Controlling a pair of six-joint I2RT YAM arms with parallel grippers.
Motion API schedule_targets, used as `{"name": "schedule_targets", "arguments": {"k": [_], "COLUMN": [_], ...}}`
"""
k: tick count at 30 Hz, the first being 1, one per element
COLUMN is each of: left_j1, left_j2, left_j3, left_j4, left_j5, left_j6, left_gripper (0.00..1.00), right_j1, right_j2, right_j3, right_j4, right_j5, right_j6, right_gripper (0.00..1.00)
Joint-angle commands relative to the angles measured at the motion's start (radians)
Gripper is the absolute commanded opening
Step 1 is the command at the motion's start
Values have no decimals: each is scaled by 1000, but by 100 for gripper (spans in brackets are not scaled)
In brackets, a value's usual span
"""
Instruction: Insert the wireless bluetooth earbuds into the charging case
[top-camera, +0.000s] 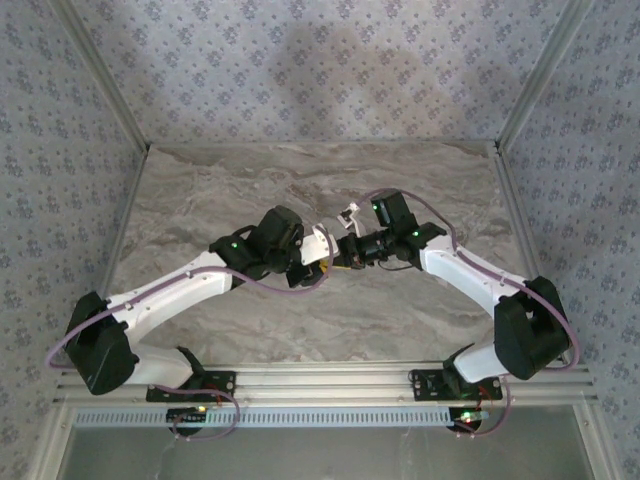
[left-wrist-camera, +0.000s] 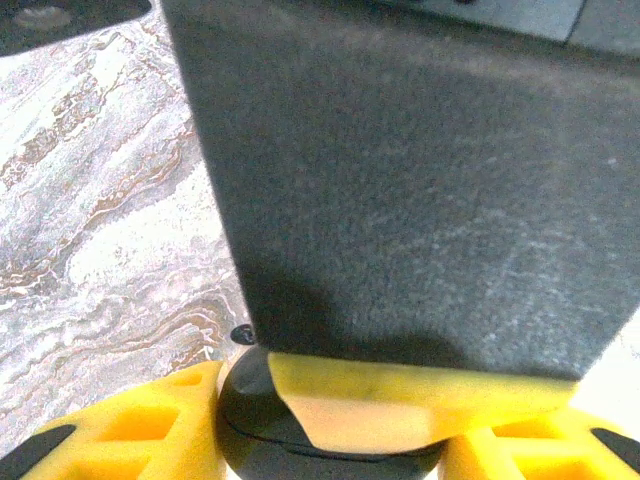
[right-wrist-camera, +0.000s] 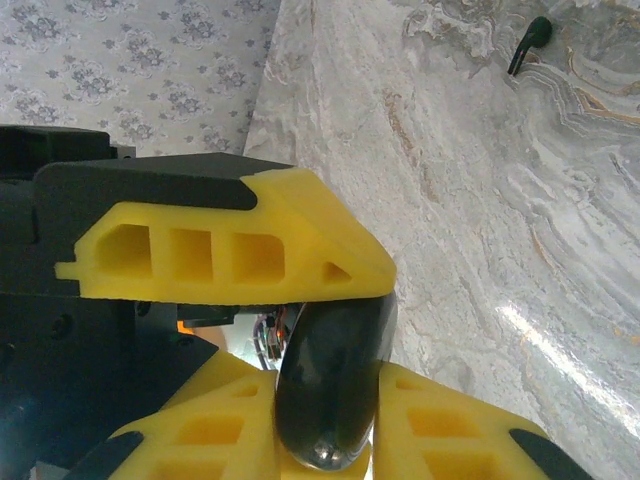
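The left hand (left-wrist-camera: 330, 420) and the right hand (right-wrist-camera: 330, 425) are both clamping the black charging case (right-wrist-camera: 335, 350) (probably steadying or opening it), while one black earbud (right-wrist-camera: 528, 45) is lying well apart on the surface (right-wrist-camera: 480, 250), awaiting a freed hand.

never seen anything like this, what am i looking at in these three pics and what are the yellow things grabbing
These are two robot arms bolted at the near edge of a marble table. The wide picture looks down from above and behind: the left arm and the right arm meet in the middle. The other two come from a small camera on each wrist, so the yellow blocks are gripper fingers, seen very close. The left gripper is closed around a rounded black charging case; the right gripper seems to pinch the same glossy case from the other side. One black earbud lies loose on the table.
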Motion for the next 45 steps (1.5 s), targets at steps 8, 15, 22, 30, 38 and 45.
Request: {"name": "schedule_targets", "arguments": {"k": [8, 15, 22, 30, 38, 45], "left_j1": [3, 81, 113, 114, 112, 99], "left_j2": [-36, -112, -141, -92, -78, -44], "left_j3": [47, 27, 62, 147, 153, 162], "left_j4": [15, 14, -78, -242, -249, -249], "left_j5": [-6, 105, 199, 339, 390, 437], "left_j6": [-25, -31, 62, 266, 392, 404], "left_gripper": [59, 68, 67, 62, 58, 56], "right_j1": [-15, -79, -97, -79, -10, 62], "right_j2": [-49, -150, -212, -228, -280, -266], "right_j3": [39, 31, 55, 102, 78, 78], "right_j4": [-90, -176, -265, -379, -419, -445], "right_j5": [47, 52, 85, 139, 171, 204], "right_j6": [-117, -276, -507, -756, -1083, -1250], "right_gripper": [19, 18, 19, 18, 16, 15]}}
